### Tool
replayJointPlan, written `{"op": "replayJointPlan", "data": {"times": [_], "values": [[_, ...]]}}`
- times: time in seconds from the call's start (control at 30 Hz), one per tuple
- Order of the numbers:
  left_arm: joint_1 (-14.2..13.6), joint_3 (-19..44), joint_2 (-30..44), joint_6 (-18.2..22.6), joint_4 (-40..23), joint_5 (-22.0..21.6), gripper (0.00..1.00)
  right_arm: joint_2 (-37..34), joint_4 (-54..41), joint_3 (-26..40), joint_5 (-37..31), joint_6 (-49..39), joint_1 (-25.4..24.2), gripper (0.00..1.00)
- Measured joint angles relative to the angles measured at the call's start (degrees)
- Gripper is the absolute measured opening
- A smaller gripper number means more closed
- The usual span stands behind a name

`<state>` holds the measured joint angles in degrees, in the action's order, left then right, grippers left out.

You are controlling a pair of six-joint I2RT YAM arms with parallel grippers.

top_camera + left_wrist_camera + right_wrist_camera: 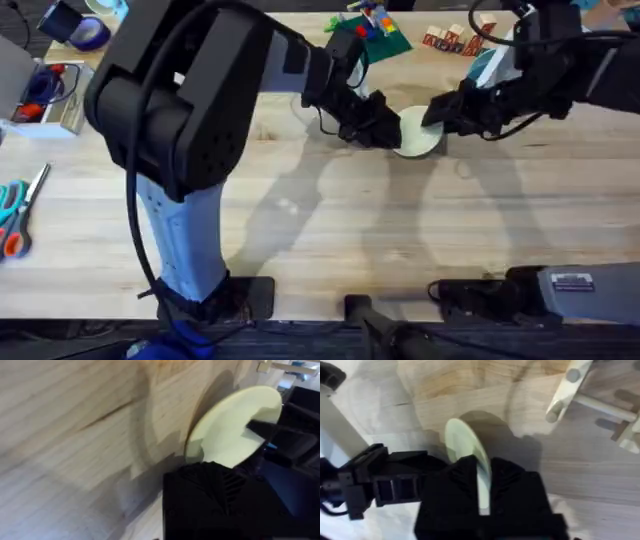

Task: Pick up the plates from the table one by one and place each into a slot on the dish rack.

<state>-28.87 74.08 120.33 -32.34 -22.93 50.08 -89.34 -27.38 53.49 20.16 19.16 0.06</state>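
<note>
Pale yellow-green plate (418,134) held off the surface (330,220) between both arms, right hand (484,491) clamped edge-on over its rim, left hand (385,130) at the opposite edge, closure unclear; looks light, stiff, slick, so rim grip suits.

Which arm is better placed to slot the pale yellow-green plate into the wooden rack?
Right, probably: the right pincer grips the pale yellow-green round plastic plate edge-on, with the light wooden dish rack just ahead.
</note>
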Motion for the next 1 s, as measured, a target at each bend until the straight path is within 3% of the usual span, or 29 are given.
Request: {"op": "replayJointPlan", "data": {"times": [0.1,0.57,0.77,1.0], "values": [[0.57,0.00,-0.01,0.00,0.00,1.01,0.040,0.84,0.32,0.02,1.28,-0.02,-0.41,0.043],[0.82,2.22,-0.02,0.73,-3.21,0.55,0.039,1.22,1.08,0.02,1.51,0.15,-0.33,0.031],[2.03,9.34,-0.77,3.76,-11.33,-4.33,0.039,1.21,0.79,1.99,1.47,0.18,0.09,0.031],[5.41,19.68,-6.93,7.89,-19.69,-9.13,0.039,1.21,0.50,5.48,-0.06,0.02,0.15,0.031]]}}
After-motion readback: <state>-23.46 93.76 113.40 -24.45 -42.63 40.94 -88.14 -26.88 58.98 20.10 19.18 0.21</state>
